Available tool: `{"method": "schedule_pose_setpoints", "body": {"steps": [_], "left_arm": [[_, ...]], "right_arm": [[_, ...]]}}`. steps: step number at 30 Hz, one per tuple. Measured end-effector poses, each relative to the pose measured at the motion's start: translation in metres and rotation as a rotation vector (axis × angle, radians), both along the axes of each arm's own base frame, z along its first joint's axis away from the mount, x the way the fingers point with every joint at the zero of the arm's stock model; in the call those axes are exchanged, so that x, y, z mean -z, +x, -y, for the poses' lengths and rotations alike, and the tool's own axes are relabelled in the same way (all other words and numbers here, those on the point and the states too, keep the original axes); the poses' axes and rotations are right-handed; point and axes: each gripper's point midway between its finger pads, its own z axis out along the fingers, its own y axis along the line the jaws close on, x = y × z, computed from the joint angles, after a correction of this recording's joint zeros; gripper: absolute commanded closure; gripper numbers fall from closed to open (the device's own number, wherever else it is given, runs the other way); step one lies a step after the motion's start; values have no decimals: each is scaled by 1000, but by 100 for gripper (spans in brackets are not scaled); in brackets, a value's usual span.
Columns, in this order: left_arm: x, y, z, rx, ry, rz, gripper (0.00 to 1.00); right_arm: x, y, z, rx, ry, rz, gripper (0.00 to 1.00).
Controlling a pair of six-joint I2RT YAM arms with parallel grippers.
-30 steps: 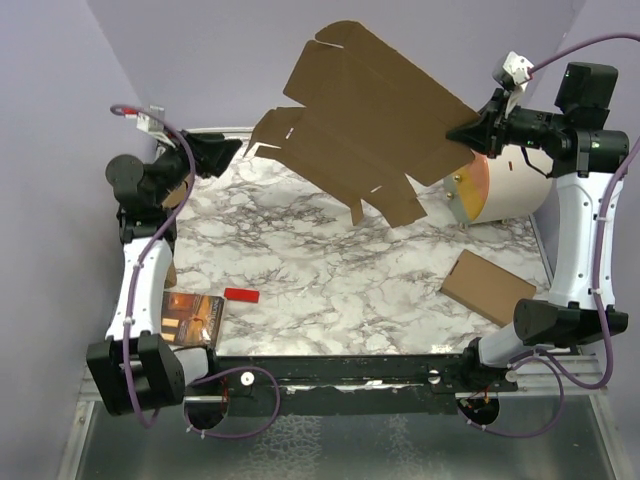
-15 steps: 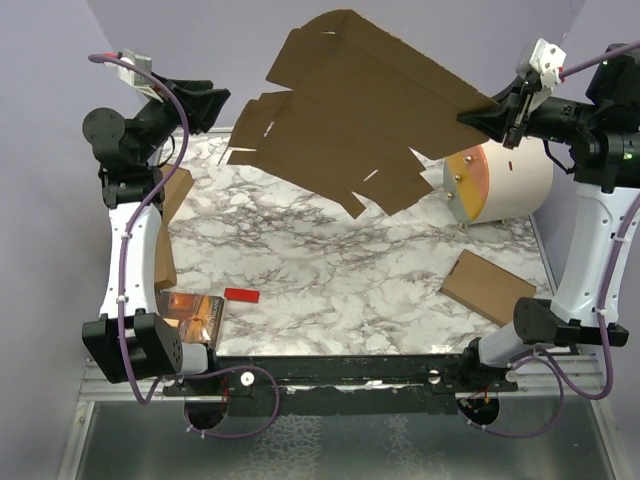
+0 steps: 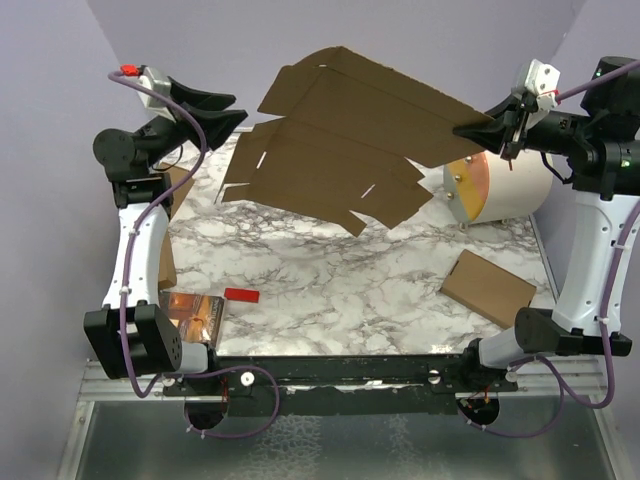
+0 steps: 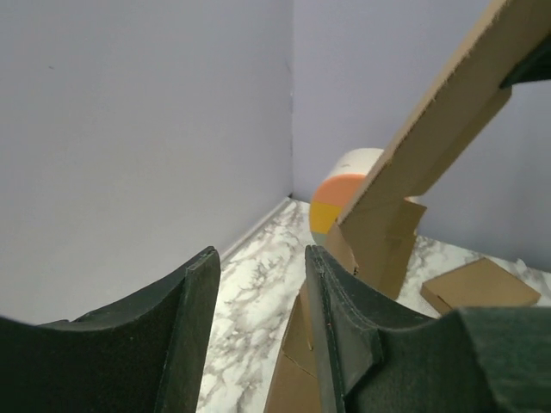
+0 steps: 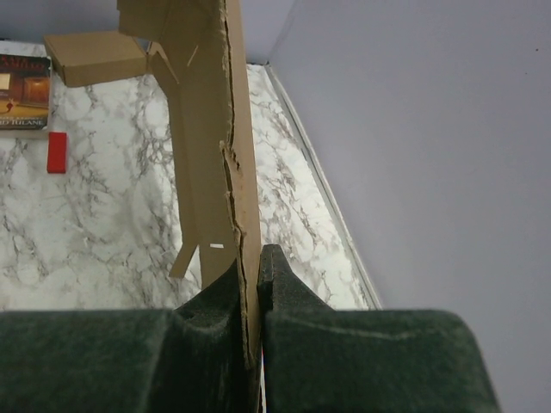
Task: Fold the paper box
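Observation:
The paper box (image 3: 345, 135) is a large flat, unfolded brown cardboard sheet with flaps and slots, hanging in the air over the back of the table. My right gripper (image 3: 480, 126) is shut on its right corner; the right wrist view shows the cardboard edge (image 5: 215, 129) pinched between my right gripper's (image 5: 250, 268) pads. My left gripper (image 3: 236, 112) is open and empty, just left of the sheet's left flaps and not touching them. In the left wrist view, my left gripper (image 4: 258, 297) shows table and a strip of the sheet's edge between its fingers, with the rest of the sheet (image 4: 435, 116) to the right.
A cream cylinder with an orange end (image 3: 500, 185) lies at the back right. A small brown box (image 3: 487, 288) sits front right, another (image 3: 172, 195) by the left arm. A book (image 3: 190, 315) and a red block (image 3: 241, 295) lie front left. Purple walls enclose the back and sides.
My right gripper rose and carried the sheet up, and the sheet has swung flatter with its left flaps lower. My left gripper lifted and moved right toward the sheet's left edge.

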Motion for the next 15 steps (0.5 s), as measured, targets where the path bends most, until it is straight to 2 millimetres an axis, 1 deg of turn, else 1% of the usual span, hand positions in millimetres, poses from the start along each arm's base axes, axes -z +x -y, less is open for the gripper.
{"method": "schedule_pose_setpoints", "body": {"steps": [2,4,6,8,11,15], "left_arm": [[11,-3,10,37,28,-12,61],[19,-5,21,68,61,-13,67],[23,-9,27,90,88,-6,73],[25,-11,30,97,108,5,76],[29,-12,31,105,127,13,75],[32,-17,38,137,149,22,64]], "right_arm": [[0,-1,-1,-7,-1,4,99],[0,-3,-1,-15,-1,10,99],[0,-4,-2,-21,-1,16,99],[-1,-7,-3,-28,0,20,99],[-3,-12,-4,-37,1,28,99],[-3,-15,-4,-39,0,34,99]]}}
